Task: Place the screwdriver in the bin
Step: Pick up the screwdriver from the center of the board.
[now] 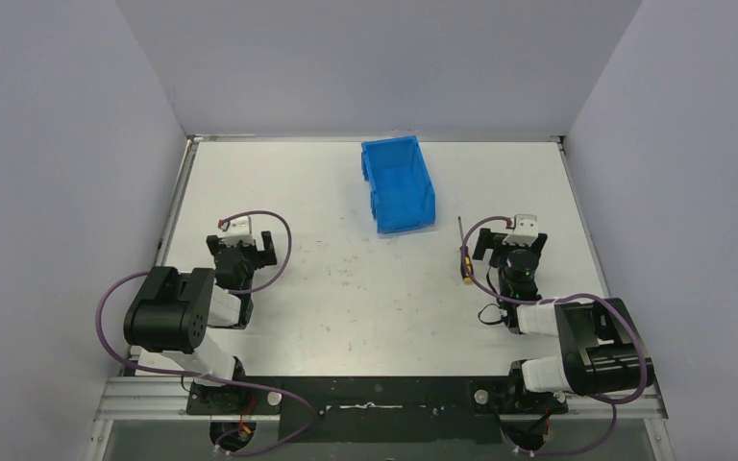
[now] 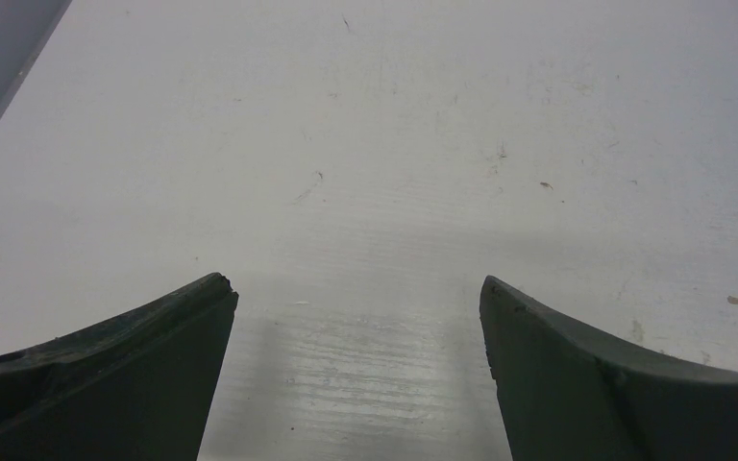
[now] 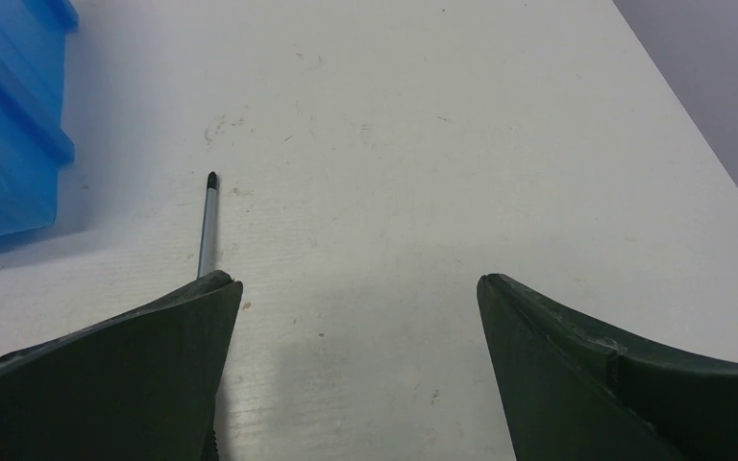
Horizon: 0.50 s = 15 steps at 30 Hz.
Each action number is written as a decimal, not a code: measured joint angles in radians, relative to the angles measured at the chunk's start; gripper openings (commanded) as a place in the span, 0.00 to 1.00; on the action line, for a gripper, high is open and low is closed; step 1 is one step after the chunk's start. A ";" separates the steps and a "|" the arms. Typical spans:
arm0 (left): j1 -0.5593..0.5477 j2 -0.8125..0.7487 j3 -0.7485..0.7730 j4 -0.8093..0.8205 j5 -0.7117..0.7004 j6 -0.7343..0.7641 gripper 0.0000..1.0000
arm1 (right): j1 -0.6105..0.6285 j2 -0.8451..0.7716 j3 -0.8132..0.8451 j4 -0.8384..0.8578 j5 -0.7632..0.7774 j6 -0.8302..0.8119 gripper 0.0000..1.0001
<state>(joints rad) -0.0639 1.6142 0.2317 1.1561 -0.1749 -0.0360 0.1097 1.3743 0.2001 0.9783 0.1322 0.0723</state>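
Observation:
The screwdriver (image 1: 463, 254) lies on the white table, its orange-and-black handle nearest me and its thin shaft pointing away toward the bin. The blue bin (image 1: 399, 184) stands at the back centre. My right gripper (image 1: 509, 242) is open and empty, just right of the screwdriver. In the right wrist view the shaft (image 3: 207, 221) shows beyond my left finger (image 3: 154, 375), which hides the handle; the bin's corner (image 3: 10, 115) is at far left. My left gripper (image 1: 247, 252) is open and empty on the left side, over bare table (image 2: 365, 192).
Grey walls enclose the table on the left, back and right. The table's right edge (image 3: 701, 144) runs close beside my right gripper. Purple cables loop round both arms.

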 measured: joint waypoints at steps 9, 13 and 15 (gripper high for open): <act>0.000 0.000 0.000 0.000 0.000 0.000 0.97 | 0.000 -0.120 0.033 -0.156 0.006 -0.004 1.00; 0.000 0.000 0.000 0.000 0.000 0.000 0.97 | 0.000 -0.222 0.077 -0.255 0.006 -0.005 1.00; 0.000 0.000 0.000 0.000 0.000 0.000 0.97 | 0.000 -0.256 0.115 -0.316 0.006 -0.005 1.00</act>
<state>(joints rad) -0.0639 1.6142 0.2317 1.1561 -0.1749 -0.0360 0.1097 1.1187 0.3149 0.6621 0.1383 0.0673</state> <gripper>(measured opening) 0.971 0.999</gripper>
